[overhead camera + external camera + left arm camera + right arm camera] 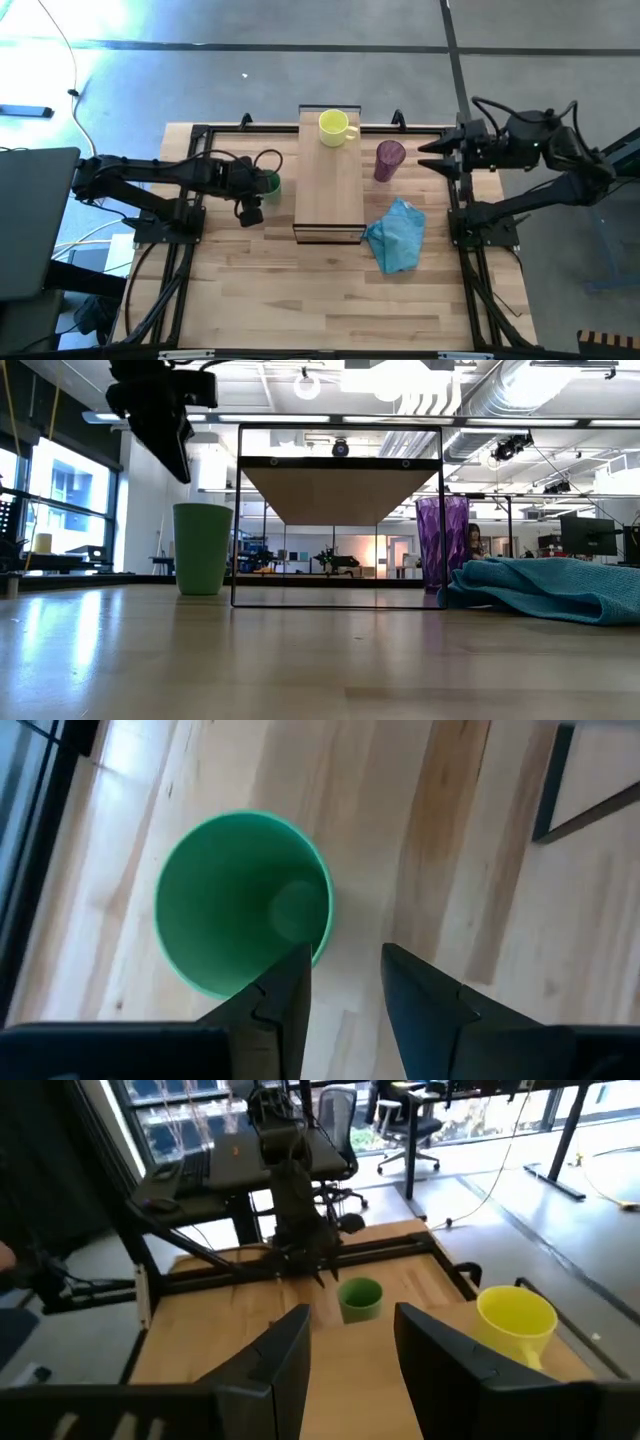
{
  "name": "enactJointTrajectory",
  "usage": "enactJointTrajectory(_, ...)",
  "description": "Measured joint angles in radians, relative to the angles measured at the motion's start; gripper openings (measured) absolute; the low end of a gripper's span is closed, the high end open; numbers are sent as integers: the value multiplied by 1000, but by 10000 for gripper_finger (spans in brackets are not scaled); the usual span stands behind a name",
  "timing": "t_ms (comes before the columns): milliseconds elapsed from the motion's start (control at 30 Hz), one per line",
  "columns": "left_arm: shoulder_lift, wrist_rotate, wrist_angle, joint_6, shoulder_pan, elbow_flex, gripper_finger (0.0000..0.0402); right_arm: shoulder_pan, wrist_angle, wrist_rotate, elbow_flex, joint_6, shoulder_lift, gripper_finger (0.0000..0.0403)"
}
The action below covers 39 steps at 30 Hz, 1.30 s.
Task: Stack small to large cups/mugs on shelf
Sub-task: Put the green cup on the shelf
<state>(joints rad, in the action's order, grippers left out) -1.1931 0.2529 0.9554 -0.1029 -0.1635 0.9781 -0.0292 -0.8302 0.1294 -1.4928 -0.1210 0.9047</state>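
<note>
The small green cup stands upright on its base on the tabletop, left of the shelf. My left gripper hangs open above the cup, pointing steeply down, with one finger over the rim and the other outside the cup; the low view shows it clear of the cup. The yellow mug stands on the shelf's far end. The purple tumbler stands on the table right of the shelf. My right gripper is open, with nothing between its fingers, raised at the far right.
A crumpled blue cloth lies on the table by the shelf's near right corner. Black frame rails run along both sides of the slatted tabletop. Bare wood lies in front of the shelf's near end.
</note>
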Motion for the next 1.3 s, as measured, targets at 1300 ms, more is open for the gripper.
enactJointTrajectory(1300,-65,-95,-66,241,-92,-24,111,0,-46,-88,2,-81,117,138)
